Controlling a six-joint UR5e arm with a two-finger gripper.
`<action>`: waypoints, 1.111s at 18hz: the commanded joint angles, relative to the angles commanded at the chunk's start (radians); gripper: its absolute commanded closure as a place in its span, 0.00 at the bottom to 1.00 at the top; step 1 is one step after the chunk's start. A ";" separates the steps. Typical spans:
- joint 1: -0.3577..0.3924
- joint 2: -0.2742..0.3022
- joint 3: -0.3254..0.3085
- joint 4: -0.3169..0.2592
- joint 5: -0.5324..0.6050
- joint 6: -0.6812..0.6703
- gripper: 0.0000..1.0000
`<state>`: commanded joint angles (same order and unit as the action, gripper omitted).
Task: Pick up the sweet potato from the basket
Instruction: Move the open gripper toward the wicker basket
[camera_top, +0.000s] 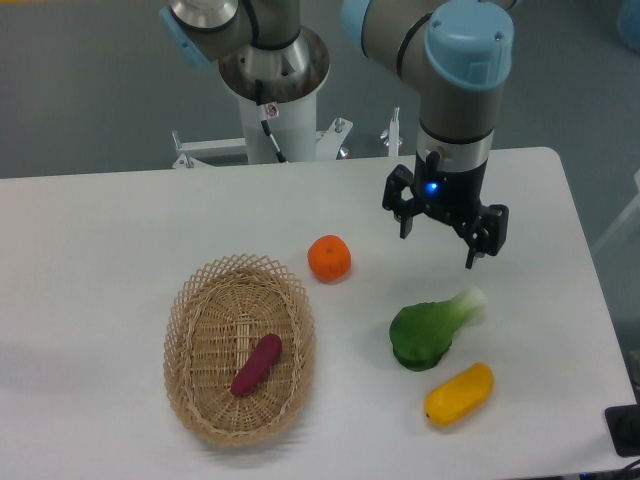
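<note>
The sweet potato (257, 364), a small magenta-purple tuber, lies slanted inside the oval tan wicker basket (196, 318) at the lower left of the table. My gripper (437, 249) hangs over the table to the right, well away from the basket, above and beyond the green vegetable. Its two black fingers are spread apart and hold nothing.
An orange (329, 258) sits just beyond the basket's right rim. A green leafy vegetable (430, 331) lies below the gripper, and a yellow oblong vegetable (459, 394) lies nearer the front. The arm's base (270, 90) stands at the back. The table's right edge is close.
</note>
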<state>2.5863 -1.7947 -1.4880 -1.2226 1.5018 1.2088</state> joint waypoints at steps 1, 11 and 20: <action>0.000 0.000 -0.002 0.002 0.000 0.002 0.00; -0.041 -0.009 -0.006 0.006 -0.008 -0.110 0.00; -0.190 -0.031 -0.058 0.067 -0.003 -0.359 0.00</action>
<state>2.3963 -1.8254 -1.5461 -1.1553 1.4987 0.8501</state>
